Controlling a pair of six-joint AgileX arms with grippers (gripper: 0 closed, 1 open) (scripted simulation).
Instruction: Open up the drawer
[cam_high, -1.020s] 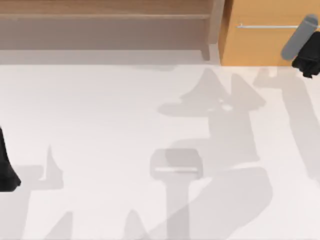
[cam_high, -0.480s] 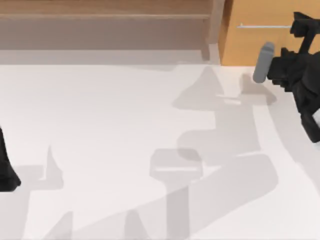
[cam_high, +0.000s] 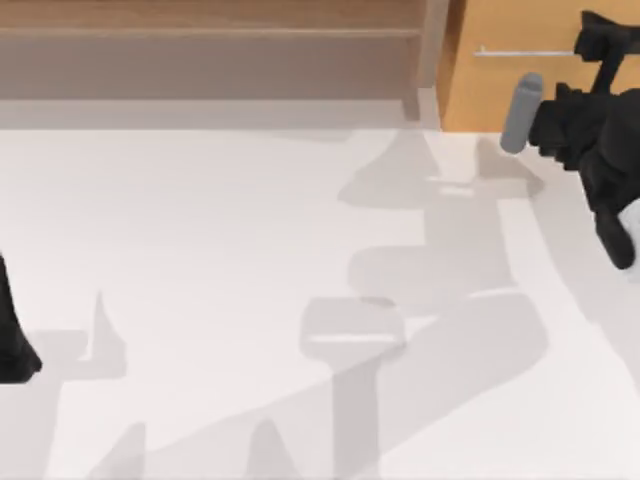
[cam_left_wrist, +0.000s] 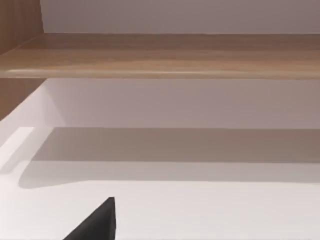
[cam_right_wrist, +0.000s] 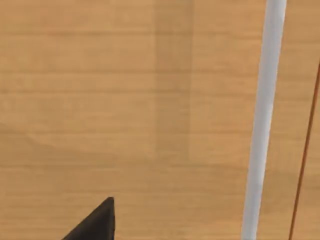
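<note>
In the top view, the drawer (cam_high: 520, 75) is seen at the far right of the table (cam_high: 250, 250), just beside the right end of the brown wooden shelf unit (cam_high: 210, 45). Its orange-tan front is turned toward the table, and its thin silver bar handle (cam_high: 525, 52) is laid horizontally, its long axis running left to right across the upper part of the front. The drawer front is seen flush, with none of its interior exposed. The right gripper (cam_high: 592, 40) is held at the right end of the handle, directly in front of the drawer face, with the dark bulk of the right arm trailing down the table's right edge and a grey cylindrical link (cam_high: 520, 112) projecting to its left. How far its fingers are parted cannot be told, but the handle is not held. The left arm (cam_high: 12, 335) is parked at the table's left edge.

In the left wrist view, a shelf board of the shelf unit (cam_left_wrist: 165, 55) is seen above the white table (cam_left_wrist: 200, 215), and a dark fingertip (cam_left_wrist: 97, 222) is shown.

In the right wrist view, the drawer front (cam_right_wrist: 125, 100) is seen very close, with the handle (cam_right_wrist: 262, 120) crossing it as a pale bar, and one dark fingertip (cam_right_wrist: 97, 222) lies apart from that bar.
</note>
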